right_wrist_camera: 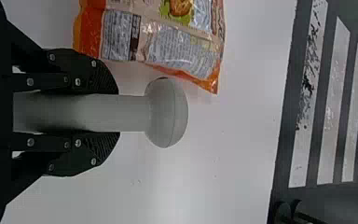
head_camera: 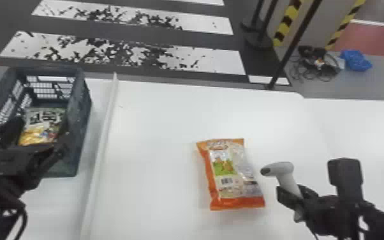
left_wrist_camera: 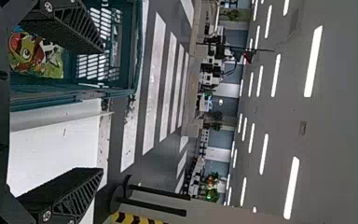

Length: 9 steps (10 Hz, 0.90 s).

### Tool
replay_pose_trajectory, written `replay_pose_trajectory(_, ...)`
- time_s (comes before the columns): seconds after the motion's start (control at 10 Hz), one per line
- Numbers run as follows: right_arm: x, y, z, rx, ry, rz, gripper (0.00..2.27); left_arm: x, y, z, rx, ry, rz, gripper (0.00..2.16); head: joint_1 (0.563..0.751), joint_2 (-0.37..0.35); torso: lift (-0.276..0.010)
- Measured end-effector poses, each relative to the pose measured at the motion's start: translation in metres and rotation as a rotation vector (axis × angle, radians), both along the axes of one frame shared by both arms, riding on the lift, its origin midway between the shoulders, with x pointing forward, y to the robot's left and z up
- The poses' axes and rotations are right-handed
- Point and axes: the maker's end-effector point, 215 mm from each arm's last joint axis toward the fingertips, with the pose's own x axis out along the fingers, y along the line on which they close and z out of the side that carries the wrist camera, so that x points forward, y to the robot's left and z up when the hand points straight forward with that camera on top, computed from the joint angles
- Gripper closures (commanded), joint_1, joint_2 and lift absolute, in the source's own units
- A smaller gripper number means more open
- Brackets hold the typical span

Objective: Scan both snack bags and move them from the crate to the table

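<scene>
My left gripper [head_camera: 38, 134] stands open at the near part of the dark crate [head_camera: 84, 127], over a green and yellow snack bag [head_camera: 43, 123] lying inside. In the left wrist view the left gripper [left_wrist_camera: 100, 112] has its fingers wide apart; the bag [left_wrist_camera: 37, 58] and crate [left_wrist_camera: 70, 91] lie by one finger. An orange snack bag [head_camera: 232, 175] rests flat on the table [head_camera: 153, 127]. To its right my right gripper [head_camera: 293, 194] is shut on the handle of the grey-white scanner [head_camera: 284, 169]. In the right wrist view, the right gripper [right_wrist_camera: 112, 113] clamps the scanner [right_wrist_camera: 165, 113] beside the orange bag [right_wrist_camera: 168, 42].
A raised white strip [head_camera: 103, 137] runs along the table between crate and orange bag. Black posts [head_camera: 258, 32] stand on the floor beyond the table's far edge, with cables [head_camera: 317, 62] and a blue bag [head_camera: 356, 60] to their right.
</scene>
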Motion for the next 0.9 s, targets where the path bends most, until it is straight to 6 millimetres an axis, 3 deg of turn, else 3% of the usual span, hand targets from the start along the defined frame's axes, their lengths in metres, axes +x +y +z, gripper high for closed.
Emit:
replay_pose_trajectory(0.2, -0.019, 0.039, 0.014, 0.052, 0.060, 0.037, 2.25, 0.000, -0.001, -0.002, -0.002, 0.003, 0.001, 0.10, 0.695, -0.051, -0.088)
replay_pose_trajectory(0.5, -0.038, 0.078, 0.034, 0.092, 0.110, 0.071, 2.25, -0.001, -0.002, -0.005, -0.006, 0.009, 0.000, 0.10, 0.695, 0.011, -0.088)
replay_pose_trajectory(0.9, -0.034, 0.122, 0.034, 0.056, 0.106, 0.145, 2.25, -0.002, -0.003, -0.006, -0.008, 0.001, 0.000, 0.10, 0.695, 0.080, -0.088)
